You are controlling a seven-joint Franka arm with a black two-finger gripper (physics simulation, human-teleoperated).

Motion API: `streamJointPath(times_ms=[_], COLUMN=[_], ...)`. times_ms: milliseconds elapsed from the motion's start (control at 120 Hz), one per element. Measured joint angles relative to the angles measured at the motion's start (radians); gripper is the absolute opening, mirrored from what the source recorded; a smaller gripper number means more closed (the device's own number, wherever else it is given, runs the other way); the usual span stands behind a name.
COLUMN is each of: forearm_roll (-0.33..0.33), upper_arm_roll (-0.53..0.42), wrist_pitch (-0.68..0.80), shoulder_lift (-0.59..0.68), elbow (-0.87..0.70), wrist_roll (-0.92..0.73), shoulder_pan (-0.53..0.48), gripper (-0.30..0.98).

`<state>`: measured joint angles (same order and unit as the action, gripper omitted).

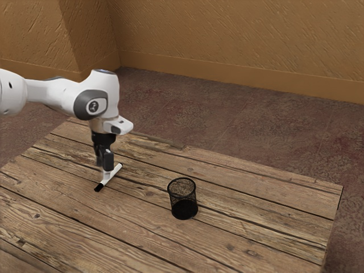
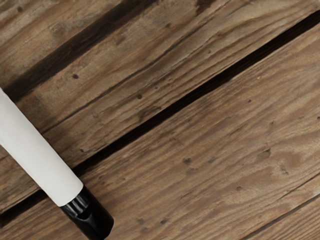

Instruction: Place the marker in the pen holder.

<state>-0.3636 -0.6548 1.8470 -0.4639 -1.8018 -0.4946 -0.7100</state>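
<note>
In the exterior view, read as a clock face with 12 at its top, the Franka arm (image 1: 56,91) enters from 9 to 10 o'clock and bends downward. Its black two-finger gripper (image 1: 106,170) points down at the marker (image 1: 114,172), low over the wooden plank table (image 1: 256,224). Whether the gripper is spread or pinching the marker cannot be told.

The marker is roughly level, right at the gripper's lower end, slanting between 7 and 1 o'clock. Its black cap (image 1: 99,187) is toward 7, and its other, dark-tipped end is toward 1. Whether it touches the planks is unclear.

The black mesh pen holder (image 1: 183,199) stands upright on the table, open end up, at about 4 o'clock from the gripper and well apart from it. The marker is outside the holder, toward its 10 o'clock.

In the wrist view, the marker's white barrel (image 2: 40,150) crosses over a dark seam (image 2: 170,107) between planks, with the cap beyond that seam.

Past the table, a mottled brown floor (image 1: 256,136) meets a textured tan wall (image 1: 227,34) toward 12 to 2 o'clock.
</note>
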Motion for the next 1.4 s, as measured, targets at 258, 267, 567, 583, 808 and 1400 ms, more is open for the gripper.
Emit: streamJointPath(times_ms=[258,267,567,583,808,1400], forearm_roll=[0.021,0.021,0.021,0.021,0.022,0.036], upper_arm_roll=[0.053,0.054,0.140,0.146,0.179,0.207], wrist_pitch=[0.124,0.127,0.190,0.191,0.204,0.212], shoulder_lift=[-0.050,-0.053,-0.105,-0.106,-0.134,-0.160], elbow=[-0.008,-0.008,0.034,0.038,0.086,0.108], wrist_roll=[0.125,0.128,0.214,0.217,0.258,0.313], shoulder_pan=[0.003,0.003,0.054,0.060,0.101,0.127], gripper=[0.64,0.64,0.47,0.46,0.35,0.10])
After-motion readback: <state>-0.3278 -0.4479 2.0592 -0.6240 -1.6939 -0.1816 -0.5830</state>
